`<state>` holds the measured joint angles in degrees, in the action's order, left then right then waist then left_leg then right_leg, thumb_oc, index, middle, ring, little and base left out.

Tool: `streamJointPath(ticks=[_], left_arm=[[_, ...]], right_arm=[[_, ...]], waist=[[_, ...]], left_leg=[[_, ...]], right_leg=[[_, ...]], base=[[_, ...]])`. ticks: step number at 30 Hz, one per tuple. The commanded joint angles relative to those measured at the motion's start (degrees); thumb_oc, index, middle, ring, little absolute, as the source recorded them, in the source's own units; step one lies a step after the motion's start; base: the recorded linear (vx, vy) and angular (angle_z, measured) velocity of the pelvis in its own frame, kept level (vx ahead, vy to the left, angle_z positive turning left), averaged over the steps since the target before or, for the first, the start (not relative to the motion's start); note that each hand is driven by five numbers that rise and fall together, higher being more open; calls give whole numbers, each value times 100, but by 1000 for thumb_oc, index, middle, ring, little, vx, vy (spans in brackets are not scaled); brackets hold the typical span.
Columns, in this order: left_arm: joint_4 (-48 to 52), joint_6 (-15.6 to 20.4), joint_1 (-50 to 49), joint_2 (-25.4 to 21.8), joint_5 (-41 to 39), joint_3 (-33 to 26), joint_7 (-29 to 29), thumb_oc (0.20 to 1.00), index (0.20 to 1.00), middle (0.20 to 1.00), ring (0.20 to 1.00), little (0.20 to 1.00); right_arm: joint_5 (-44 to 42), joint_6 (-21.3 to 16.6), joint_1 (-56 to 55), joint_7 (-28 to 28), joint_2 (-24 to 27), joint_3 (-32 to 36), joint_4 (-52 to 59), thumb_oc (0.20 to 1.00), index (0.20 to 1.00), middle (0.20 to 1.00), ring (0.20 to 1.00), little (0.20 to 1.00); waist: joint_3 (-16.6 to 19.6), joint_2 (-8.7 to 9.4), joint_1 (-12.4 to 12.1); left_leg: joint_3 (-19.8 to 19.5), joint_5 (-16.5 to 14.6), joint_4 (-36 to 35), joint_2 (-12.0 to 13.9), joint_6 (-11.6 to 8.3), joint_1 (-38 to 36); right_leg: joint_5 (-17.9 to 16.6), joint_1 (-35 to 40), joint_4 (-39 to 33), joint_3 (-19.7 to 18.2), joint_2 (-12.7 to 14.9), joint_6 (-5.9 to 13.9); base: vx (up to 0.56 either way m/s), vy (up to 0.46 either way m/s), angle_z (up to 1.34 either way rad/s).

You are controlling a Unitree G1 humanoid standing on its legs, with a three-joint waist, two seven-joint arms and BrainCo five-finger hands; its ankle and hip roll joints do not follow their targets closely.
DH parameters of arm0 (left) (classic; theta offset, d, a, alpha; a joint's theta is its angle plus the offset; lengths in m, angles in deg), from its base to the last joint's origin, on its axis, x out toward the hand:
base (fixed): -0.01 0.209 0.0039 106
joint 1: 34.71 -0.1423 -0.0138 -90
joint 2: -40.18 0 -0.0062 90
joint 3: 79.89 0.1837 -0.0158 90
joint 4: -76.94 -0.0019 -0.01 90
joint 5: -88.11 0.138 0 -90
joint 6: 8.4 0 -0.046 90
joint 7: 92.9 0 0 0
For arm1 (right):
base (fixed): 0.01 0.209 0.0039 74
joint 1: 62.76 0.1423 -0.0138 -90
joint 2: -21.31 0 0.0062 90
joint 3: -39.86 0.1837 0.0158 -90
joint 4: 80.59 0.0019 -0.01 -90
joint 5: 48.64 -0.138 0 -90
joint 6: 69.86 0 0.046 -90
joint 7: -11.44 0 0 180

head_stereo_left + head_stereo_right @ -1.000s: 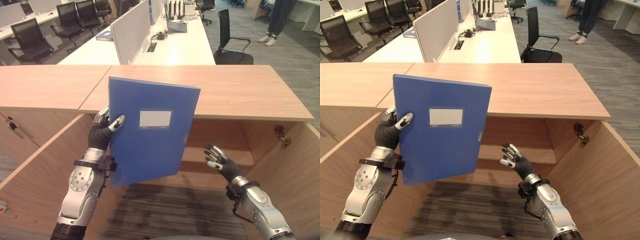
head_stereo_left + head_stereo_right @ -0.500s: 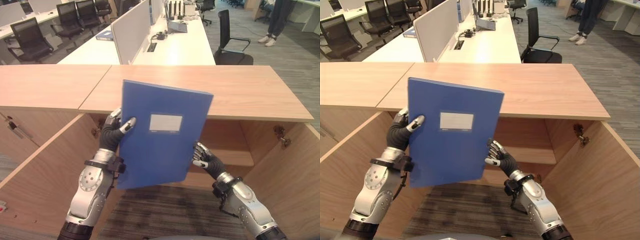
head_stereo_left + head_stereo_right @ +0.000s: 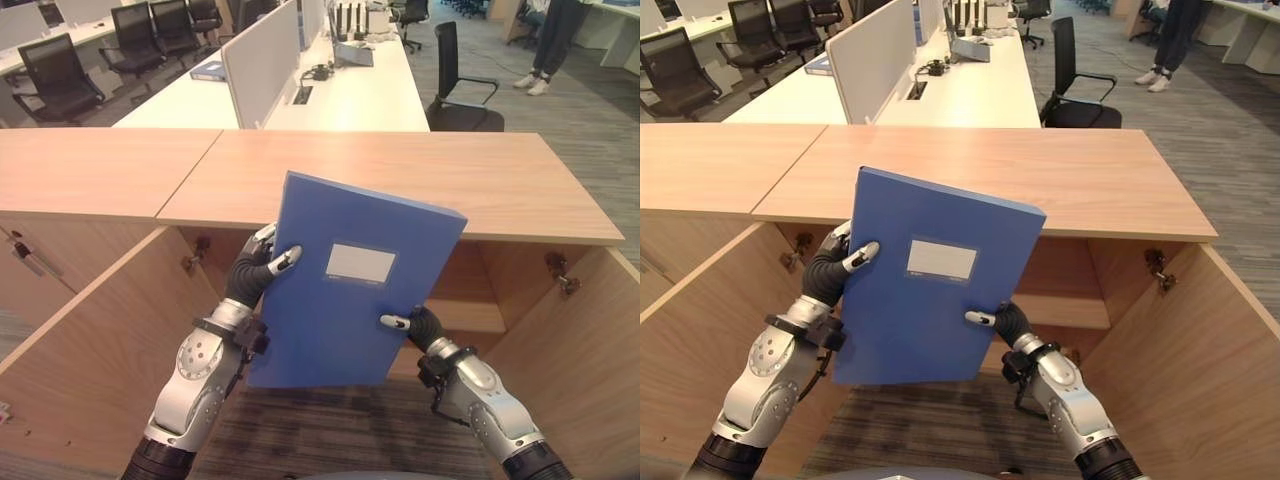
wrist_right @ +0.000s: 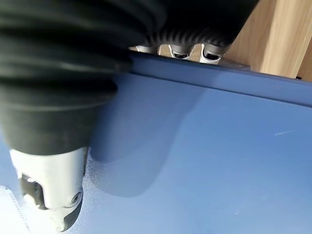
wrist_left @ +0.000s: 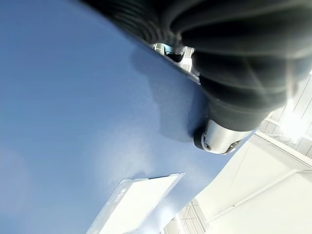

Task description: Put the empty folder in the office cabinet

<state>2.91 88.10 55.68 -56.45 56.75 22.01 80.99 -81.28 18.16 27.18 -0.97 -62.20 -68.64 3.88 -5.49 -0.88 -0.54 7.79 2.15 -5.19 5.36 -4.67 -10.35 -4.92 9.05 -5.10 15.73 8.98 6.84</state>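
I hold a blue folder (image 3: 345,285) with a white label upright and tilted, in front of the open wooden cabinet (image 3: 480,190). My left hand (image 3: 256,277) grips the folder's left edge, thumb on the front cover, fingers behind. My right hand (image 3: 416,326) is open around its lower right edge, thumb (image 4: 48,187) on the cover and fingers (image 4: 190,50) behind it. In the left wrist view the thumb (image 5: 222,141) presses on the folder (image 5: 73,122). The folder hides much of the cabinet's opening.
The cabinet's two doors (image 3: 90,330) (image 3: 1185,350) stand open to either side, with a shelf (image 3: 1065,310) inside. Behind the cabinet top are office desks (image 3: 340,95), black chairs (image 3: 60,75) and a person (image 3: 545,45) standing far right.
The folder has moved right and lower, tilting more. My right hand is now open around its lower right edge, where before its fingers were spread beside it.
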Motion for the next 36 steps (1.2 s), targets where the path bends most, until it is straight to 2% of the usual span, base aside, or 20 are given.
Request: streamJointPath(ticks=[1, 4, 5, 7, 8, 9, 10, 11, 15, 36], left_arm=[[321, 164, 546, -16, -568, 298, -412, 200, 200, 200, 200, 200], [321, 108, 589, -44, -655, 364, -532, 200, 200, 200, 200, 200], [305, 73, 655, -64, -721, 431, -654, 200, 200, 200, 200, 200], [312, 31, 664, -77, -738, 463, -735, 200, 200, 200, 200, 200], [332, -2, 682, -124, -790, 536, -941, 200, 200, 200, 200, 200], [329, -25, 691, -124, -791, 563, -986, 200, 200, 200, 200, 200], [316, -38, 702, -121, -797, 570, -1006, 200, 200, 200, 200, 200], [305, -45, 708, -113, -813, 577, -1024, 200, 200, 200, 200, 200], [278, -27, 748, -58, -814, 593, -1028, 200, 200, 200, 200, 200], [170, -47, 519, 43, -679, 295, -1119, 200, 200, 200, 200, 200]], right_arm=[[-253, -214, 721, -72, -278, -30, -134, 1000, 1000, 1000, 1000, 1000], [-583, -104, 848, -292, -266, -147, -147, 1000, 1000, 1000, 1000, 1000], [-912, 42, 944, -620, -189, -310, -117, 1000, 1000, 1000, 1000, 1000], [-1021, 127, 950, -806, -138, -388, -62, 1000, 1000, 1000, 1000, 1000], [-1238, 274, 950, -1193, 24, -589, 67, 1000, 1000, 1000, 1000, 1000], [-1276, 316, 961, -1271, 51, -648, 63, 1000, 1000, 1000, 1000, 1000], [-1325, 351, 964, -1337, 57, -671, 60, 937, 937, 937, 937, 937], [-1400, 371, 959, -1368, 48, -688, 56, 200, 200, 200, 200, 200], [-1644, 421, 947, -1483, -31, -770, 47, 200, 200, 200, 200, 200], [-1511, 524, 728, -1698, -84, -631, 178, 200, 200, 200, 200, 200]], waist=[[-78, 89, -27], [-84, 103, -47], [-89, 112, -57], [-89, 117, -63], [-88, 140, -82], [-86, 145, -89], [-84, 148, -92], [-84, 152, -95], [-96, 159, -103], [-68, 181, -124]], left_leg=[[-363, -442, 19, -144, 47, -49], [-368, -432, 19, -148, 48, -42], [-376, -423, 19, -150, 42, -33], [-379, -421, 19, -150, 40, -34], [-389, -414, 19, -149, 33, -27], [-388, -408, 19, -149, 29, -21], [-388, -406, 19, -148, 29, -20], [-393, -406, 19, -148, 30, -19], [-402, -399, 19, -149, 29, -8], [-466, -413, 19, -147, 33, 14]], right_leg=[[579, 247, 113, -395, -84, 86], [567, 242, 111, -397, -85, 85], [563, 232, 112, -398, -87, 88], [565, 234, 114, -391, -90, 88], [562, 230, 118, -378, -92, 93], [561, 229, 119, -369, -93, 94], [558, 226, 121, -362, -94, 97], [556, 224, 122, -365, -94, 98], [557, 214, 122, -360, -92, 100], [598, 216, 155, -351, -105, 90]], base=[[0, 0, 0], [0, 0, 0], [0, 0, 0], [0, 0, 0], [0, 0, 0], [0, 0, 0], [0, 0, 0], [0, 0, 0], [0, 0, 0], [0, 0, 0]])
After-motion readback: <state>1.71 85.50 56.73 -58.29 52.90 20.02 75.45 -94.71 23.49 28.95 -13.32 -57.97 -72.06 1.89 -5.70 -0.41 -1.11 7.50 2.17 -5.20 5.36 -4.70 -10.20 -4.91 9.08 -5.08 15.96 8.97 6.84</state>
